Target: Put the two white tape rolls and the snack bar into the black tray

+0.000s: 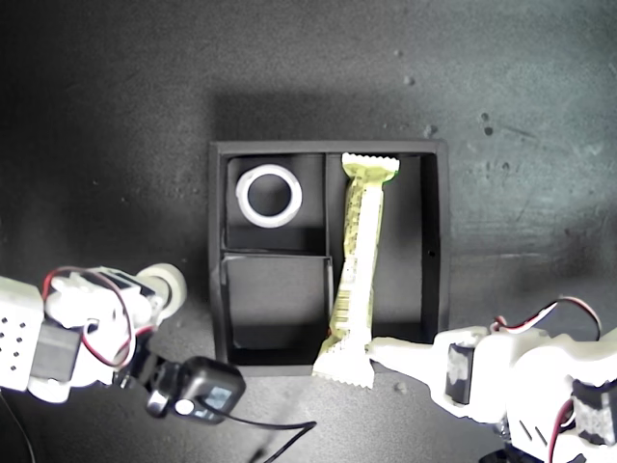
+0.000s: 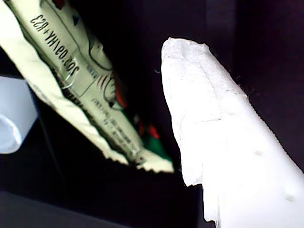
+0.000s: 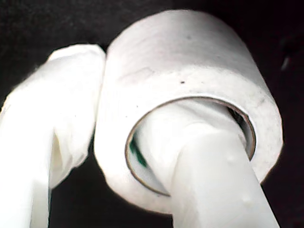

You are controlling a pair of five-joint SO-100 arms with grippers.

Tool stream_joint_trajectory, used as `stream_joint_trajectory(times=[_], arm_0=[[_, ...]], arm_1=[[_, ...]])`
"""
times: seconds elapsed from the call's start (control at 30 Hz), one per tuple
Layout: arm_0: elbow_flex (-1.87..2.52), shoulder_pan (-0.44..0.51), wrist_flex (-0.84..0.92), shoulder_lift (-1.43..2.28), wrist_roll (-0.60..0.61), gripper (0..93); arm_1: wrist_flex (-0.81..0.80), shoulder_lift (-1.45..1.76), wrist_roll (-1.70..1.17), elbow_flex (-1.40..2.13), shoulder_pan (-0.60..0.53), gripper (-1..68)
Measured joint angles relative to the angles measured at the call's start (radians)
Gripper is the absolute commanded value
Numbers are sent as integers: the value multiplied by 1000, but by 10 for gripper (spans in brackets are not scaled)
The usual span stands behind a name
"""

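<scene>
In the second wrist view, one finger (image 3: 209, 175) of my second gripper (image 1: 159, 289) runs through the roll (image 3: 190, 95), the other outside, clamped on its wall. The tray (image 1: 217, 241) lies near the exterior view's middle. Bar (image 1: 357, 260) overhangs the wall beside my first gripper (image 1: 405, 357), whose finger spacing I cannot tell.

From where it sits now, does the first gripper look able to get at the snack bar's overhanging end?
Probably yes. My first gripper sits beside the snack bar end that overhangs the black tray wall, with nothing between them. My second gripper is away, shut on a tape roll.
</scene>
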Motion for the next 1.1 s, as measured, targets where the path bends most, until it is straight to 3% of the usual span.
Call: stream_joint_trajectory(times=[0.2,0.4,0.5,0.73,0.93,1.1], arm_0=[[2,3,55,124,23,0],[-133,-14,199,278,166,0],[-296,-15,278,255,232,0],[-764,-15,462,-29,316,0],[-853,-63,482,-210,318,0],[-905,-106,494,-314,342,0]], arm_1=[[152,21,144,-212,51,134],[186,167,393,-192,143,1],[186,288,511,-89,173,-1],[186,676,719,311,233,-2],[176,1100,839,735,245,-2],[-6,1499,916,1267,216,-2]])
